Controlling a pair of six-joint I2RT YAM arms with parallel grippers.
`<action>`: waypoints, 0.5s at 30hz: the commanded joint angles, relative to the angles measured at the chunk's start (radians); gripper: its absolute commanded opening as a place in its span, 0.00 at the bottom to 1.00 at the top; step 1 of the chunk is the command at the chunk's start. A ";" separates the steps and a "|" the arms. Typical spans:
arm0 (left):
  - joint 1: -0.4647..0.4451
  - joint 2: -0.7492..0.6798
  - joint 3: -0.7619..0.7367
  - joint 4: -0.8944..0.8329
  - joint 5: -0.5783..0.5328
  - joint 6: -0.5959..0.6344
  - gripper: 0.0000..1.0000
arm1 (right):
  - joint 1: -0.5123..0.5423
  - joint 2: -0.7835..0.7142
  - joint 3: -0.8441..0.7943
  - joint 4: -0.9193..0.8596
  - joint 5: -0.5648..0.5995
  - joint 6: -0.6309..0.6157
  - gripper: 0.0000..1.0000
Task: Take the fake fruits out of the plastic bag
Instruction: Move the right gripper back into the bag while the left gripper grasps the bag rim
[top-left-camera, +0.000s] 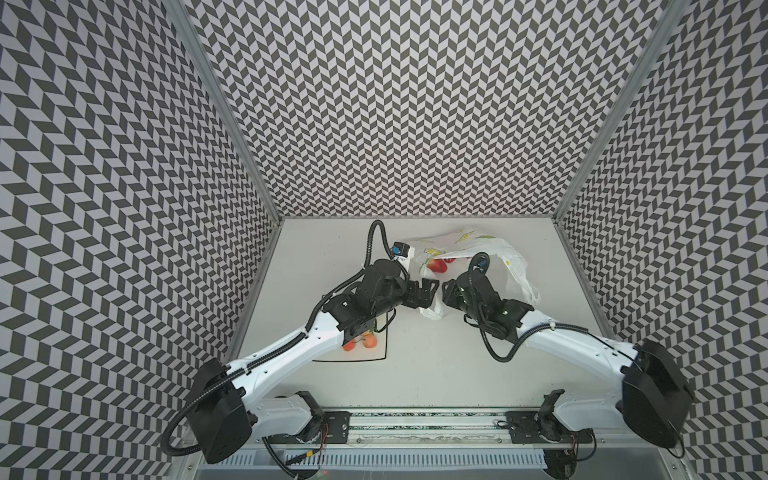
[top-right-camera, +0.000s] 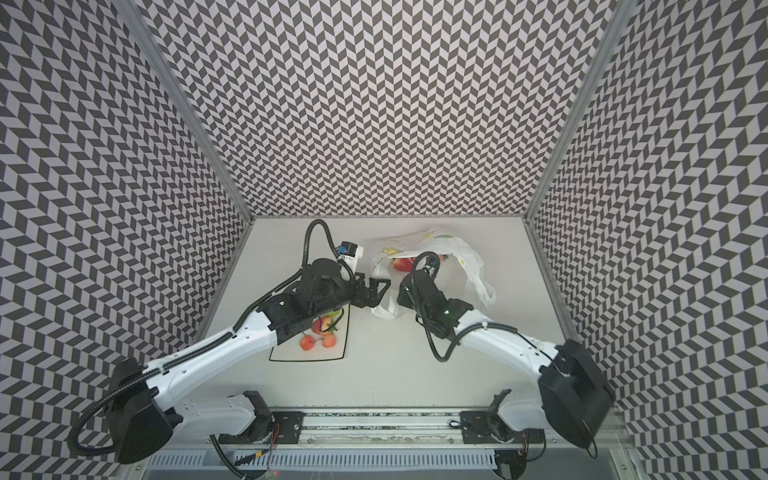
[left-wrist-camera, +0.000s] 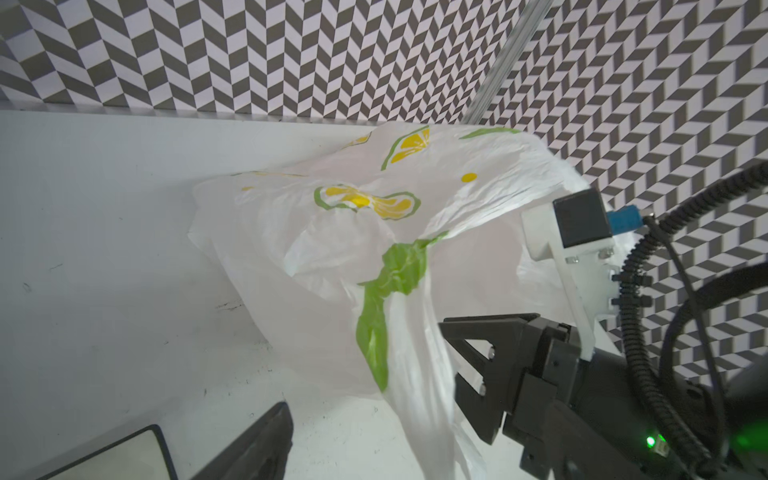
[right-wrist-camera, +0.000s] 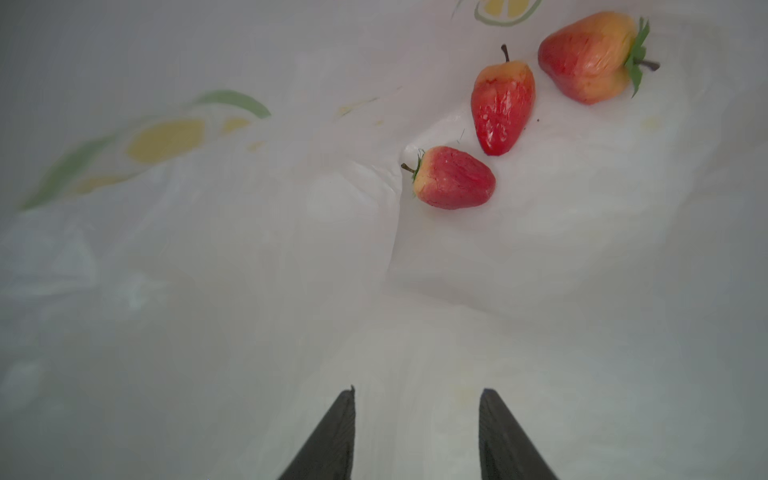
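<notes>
Strawberries (right-wrist-camera: 503, 108) point different ways inside the plastic bag (right-wrist-camera: 208, 249) (left pincer (top-left-camera: 430, 296) agape, empty; right pincer (right-wrist-camera: 417, 392) too).

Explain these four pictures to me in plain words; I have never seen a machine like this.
This is a robot with two white arms standing at the near edge of a table. Each arm ends in a two-fingered tool. Two pictures come from a camera pair high above and show nearly the same whole scene. The other two come from small cameras on the arms' wrists.

On the table lies a white plastic bag printed with lemon slices. The right tool is open and empty at the bag's mouth, so its wrist camera looks inside at three red strawberries. The left tool is open beside the bag and holds nothing. Partly under the left arm sits a black-rimmed plate with orange-pink stemmed balls on it.
</notes>
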 joint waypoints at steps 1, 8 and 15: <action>-0.002 0.056 0.049 0.017 -0.028 0.007 0.89 | -0.028 0.067 0.036 0.157 -0.040 0.175 0.47; -0.001 0.142 0.076 0.027 -0.071 -0.005 0.38 | -0.129 0.194 0.050 0.252 -0.118 0.231 0.53; -0.002 0.149 0.079 0.001 -0.078 0.027 0.00 | -0.225 0.321 0.122 0.315 -0.276 0.219 0.65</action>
